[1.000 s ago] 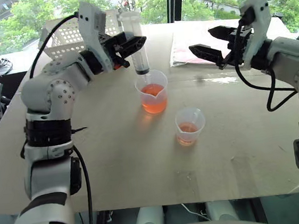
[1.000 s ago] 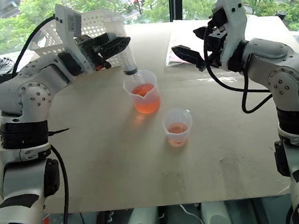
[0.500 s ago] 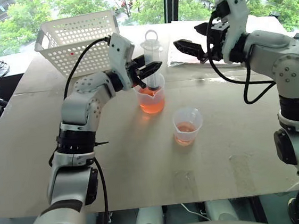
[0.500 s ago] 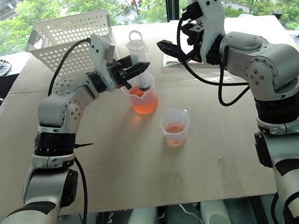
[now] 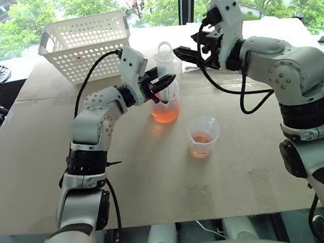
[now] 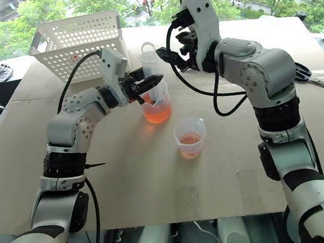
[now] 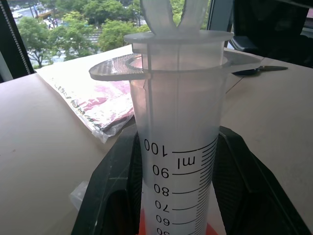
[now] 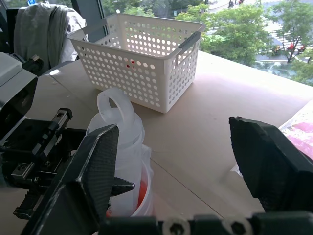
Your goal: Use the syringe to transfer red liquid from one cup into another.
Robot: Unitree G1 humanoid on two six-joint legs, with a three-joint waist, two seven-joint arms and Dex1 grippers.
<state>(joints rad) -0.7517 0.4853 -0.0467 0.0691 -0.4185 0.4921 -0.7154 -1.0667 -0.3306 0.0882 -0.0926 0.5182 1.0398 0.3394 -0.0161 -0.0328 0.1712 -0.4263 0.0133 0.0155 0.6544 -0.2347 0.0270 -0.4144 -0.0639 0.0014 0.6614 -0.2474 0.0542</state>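
L gripper [image 5: 159, 86] is clamped on the barrel of the syringe [image 5: 166, 69], holding it upright w/ its lower end down inside the spouted measuring cup [image 5: 165, 106]. Left wrist view shows the barrel squeezed between both black fingers [image 7: 115, 186], scale marks readable, finger flange just above them, plunger stem rising from the top. Plunger's ring handle sticks up above the barrel, so the plunger looks pushed in or nearly so, though the seal's level is hard to make out.

Measuring cup sits mid-table, roughly half full of red liquid [image 5: 165, 113]. Smaller clear cup [image 5: 203, 136] stands nearer and to the right of it, close but not touching, w/ a shallow layer of the same liquid at its bottom.

R gripper [image 5: 188, 58] hangs just right of the plunger top, fingers apart, not touching the syringe; in the right wrist view the ring handle lies by one finger [image 8: 80, 181].

White perforated basket [image 5: 87, 45] sits far left on the table [image 5: 145, 181]. Clear bag w/ pink contents [image 7: 93, 100] lies on the far side; scissors [image 6: 311, 75] at far right.
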